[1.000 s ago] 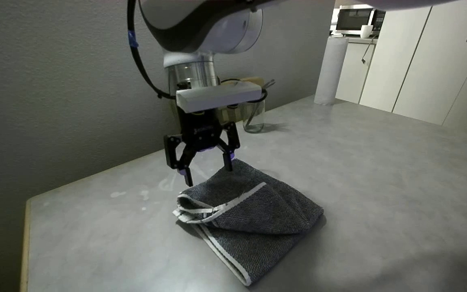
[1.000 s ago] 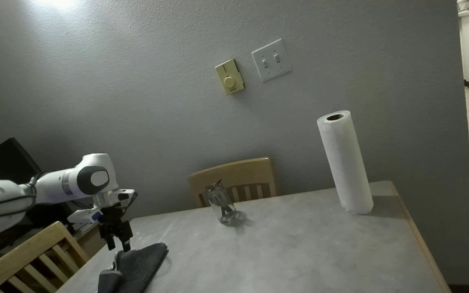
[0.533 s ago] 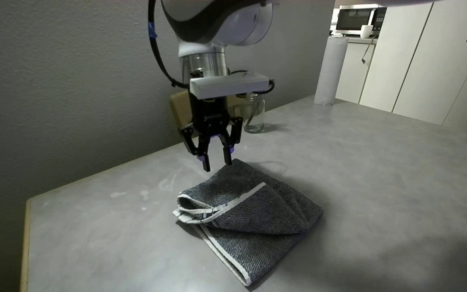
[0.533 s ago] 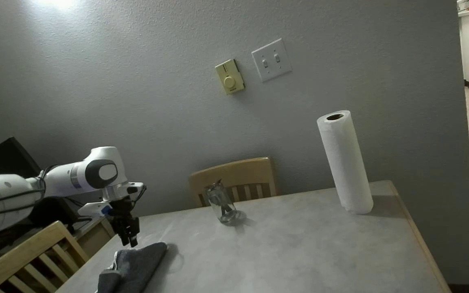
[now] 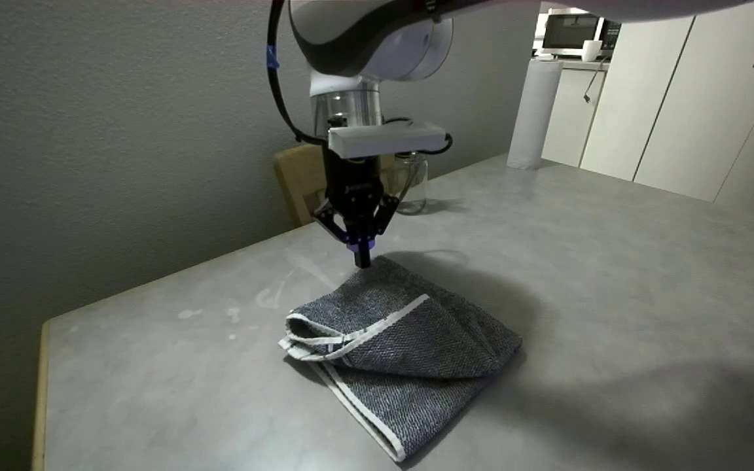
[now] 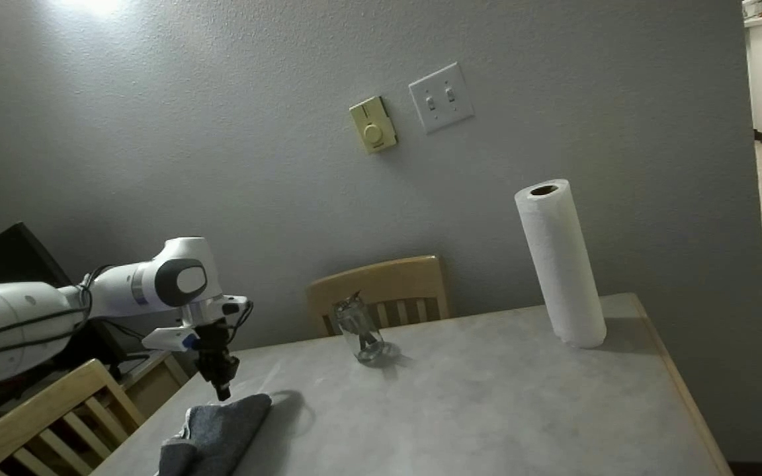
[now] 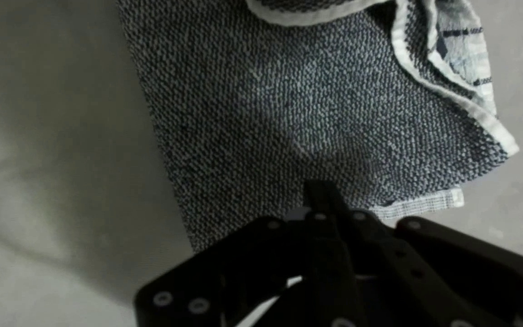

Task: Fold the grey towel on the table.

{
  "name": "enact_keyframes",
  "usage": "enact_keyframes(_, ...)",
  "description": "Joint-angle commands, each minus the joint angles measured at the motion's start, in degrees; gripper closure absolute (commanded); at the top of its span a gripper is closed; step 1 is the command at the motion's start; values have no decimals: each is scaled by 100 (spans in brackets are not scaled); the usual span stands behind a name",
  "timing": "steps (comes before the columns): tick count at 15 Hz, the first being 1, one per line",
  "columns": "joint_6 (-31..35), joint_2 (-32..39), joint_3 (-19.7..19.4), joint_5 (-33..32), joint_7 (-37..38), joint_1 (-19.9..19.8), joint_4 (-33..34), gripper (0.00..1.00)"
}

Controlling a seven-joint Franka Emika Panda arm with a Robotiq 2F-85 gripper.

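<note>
So, the black two-fingered claw (image 5: pixel 363 258) had its tips tight together, pointing down close by one corner of the dark grey, white-edged terry towel (image 5: pixel 416 347); touching it or just clear, I couldn't tell! That towel lay folded on the broad, light grey, matte tabletop (image 5: pixel 612 275), one flap turned across its top, the pale edge curling into a loop at one end. Well apart from the towel stood a clear glass jar (image 6: pixel 360 334), and farther from the towel still, look, a tall white paper roll (image 6: pixel 561 264) on end.
</note>
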Motion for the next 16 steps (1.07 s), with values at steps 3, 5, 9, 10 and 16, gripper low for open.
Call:
enact_keyframes(3,-48,-36,143,137,25,-25,-101,100)
enact_keyframes(5,-65,-60,175,125,82,-2,-128,100)
enact_keyframes(9,-7,26,143,23,47,50,-5,99)
enact_keyframes(10,-7,26,142,23,47,51,-5,99)
enact_keyframes(16,-19,25,143,22,59,78,-25,100)
